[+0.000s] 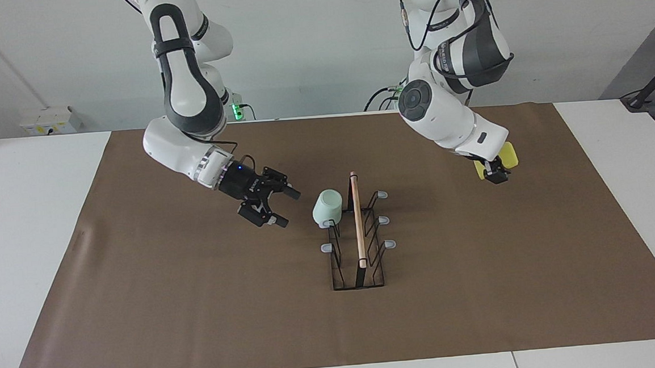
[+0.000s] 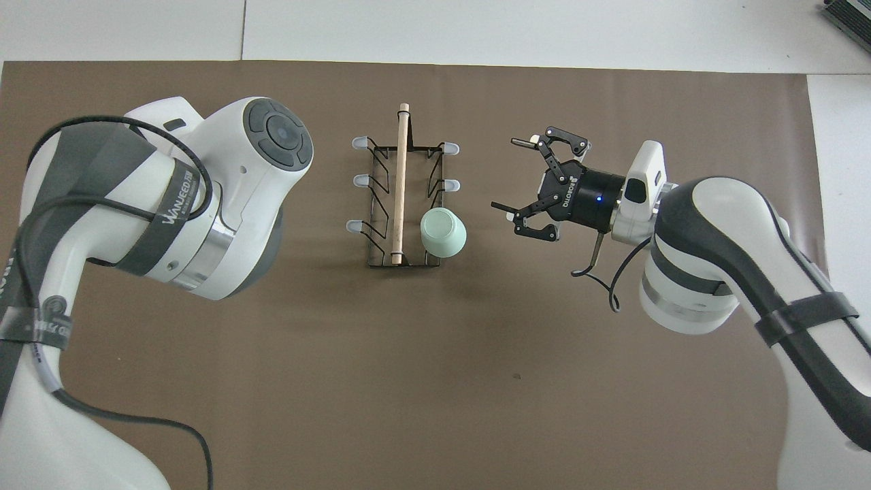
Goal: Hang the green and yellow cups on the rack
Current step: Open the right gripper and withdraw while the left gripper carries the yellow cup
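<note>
White tabletop [image 1: 35, 236] is carrying a big brown mat [image 1: 198, 305] that's covering most of the working area, with bare white strips showing at both ends and along the edge farthest from the robots. Plain pale wall [image 1: 307, 43] is running along the robots' end; a white power box [image 1: 50, 120] is sitting on the table toward the right arm's end, by the wall, and a green status light [image 1: 236, 107] is glowing at the right arm's base. Going across the facing view: right gripper [image 1: 283, 206] is hanging over bare mat just beside the rack, jaws standing wide apart, gripping nothing, clear of the green cup. Green cup [image 1: 328, 208] is sitting tilted on one of the rack's prongs, the one nearest the robots on the side toward the right arm's end, mouth pointing down onto the prong, nothing touching it. Rack [image 1: 357, 245] is standing mid-mat, wooden rod [image 1: 357, 219] lying along its top and running away from the robots, the other grey-tipped prongs bare. Left gripper [image 1: 496, 172] is hovering over the mat toward the left arm's end, well apart from the rack, jaws clamped on the yellow cup [image 1: 507, 157], which is showing as a yellow edge on both sides of the fingers. In the overhead view the left arm's wrist is covering that gripper and cup, so only the facing view is showing them. A dark stand [image 1: 648, 87] is leaning in at the table corner by the left arm's end.
</note>
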You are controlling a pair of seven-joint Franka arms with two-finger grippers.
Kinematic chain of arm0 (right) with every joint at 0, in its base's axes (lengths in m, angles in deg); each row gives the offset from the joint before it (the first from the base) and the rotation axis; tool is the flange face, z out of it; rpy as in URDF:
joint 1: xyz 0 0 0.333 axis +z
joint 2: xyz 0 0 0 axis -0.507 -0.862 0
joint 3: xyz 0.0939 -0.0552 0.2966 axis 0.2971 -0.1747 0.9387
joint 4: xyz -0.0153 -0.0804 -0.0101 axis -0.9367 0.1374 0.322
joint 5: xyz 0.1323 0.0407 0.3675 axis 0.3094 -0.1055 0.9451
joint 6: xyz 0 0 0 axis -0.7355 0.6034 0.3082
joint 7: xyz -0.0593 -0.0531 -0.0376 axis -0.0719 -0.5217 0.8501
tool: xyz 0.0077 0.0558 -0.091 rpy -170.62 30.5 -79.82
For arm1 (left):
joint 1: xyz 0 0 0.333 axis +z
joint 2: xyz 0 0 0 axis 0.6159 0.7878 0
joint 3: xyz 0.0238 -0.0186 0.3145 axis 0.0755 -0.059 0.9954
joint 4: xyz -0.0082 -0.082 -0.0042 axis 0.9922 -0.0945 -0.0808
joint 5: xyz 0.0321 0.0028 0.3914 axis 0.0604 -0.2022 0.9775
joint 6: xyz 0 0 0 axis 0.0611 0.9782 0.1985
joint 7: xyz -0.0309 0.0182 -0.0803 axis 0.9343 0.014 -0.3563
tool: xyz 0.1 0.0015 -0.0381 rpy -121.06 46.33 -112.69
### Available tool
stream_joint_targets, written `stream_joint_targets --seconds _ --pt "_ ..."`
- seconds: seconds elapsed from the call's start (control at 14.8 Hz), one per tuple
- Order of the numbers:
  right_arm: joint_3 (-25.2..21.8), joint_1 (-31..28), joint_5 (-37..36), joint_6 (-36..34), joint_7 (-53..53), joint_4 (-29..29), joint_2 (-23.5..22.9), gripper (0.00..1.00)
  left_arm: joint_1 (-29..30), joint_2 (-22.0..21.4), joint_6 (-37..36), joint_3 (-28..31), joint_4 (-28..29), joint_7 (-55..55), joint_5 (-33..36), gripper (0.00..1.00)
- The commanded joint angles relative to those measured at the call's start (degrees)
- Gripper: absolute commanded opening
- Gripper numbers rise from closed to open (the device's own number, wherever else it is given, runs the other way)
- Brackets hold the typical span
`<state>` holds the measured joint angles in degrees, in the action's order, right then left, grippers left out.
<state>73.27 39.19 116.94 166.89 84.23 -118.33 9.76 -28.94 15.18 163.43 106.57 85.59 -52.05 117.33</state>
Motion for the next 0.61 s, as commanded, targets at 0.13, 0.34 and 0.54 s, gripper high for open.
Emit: stream_joint_targets --seconds 0.13,0.34,0.54 --pt "0.5 -8.0 -14.1 -9.7 -1.7 2.2 -0.9 1.00 -2.8 3.3 -3.6 1.0 -2.9 -9.9 0.0 0.00" --pt "0.4 -11.8 -24.7 -15.2 -4.1 4.2 -0.4 1.00 -3.6 7.4 -4.8 1.2 -7.6 -10.0 -3.8 0.00" --pt "0.2 -13.2 -38.6 -21.3 -12.0 8.6 -0.1 1.00 -4.1 11.1 -4.3 0.8 -10.8 -10.0 -6.6 0.00"
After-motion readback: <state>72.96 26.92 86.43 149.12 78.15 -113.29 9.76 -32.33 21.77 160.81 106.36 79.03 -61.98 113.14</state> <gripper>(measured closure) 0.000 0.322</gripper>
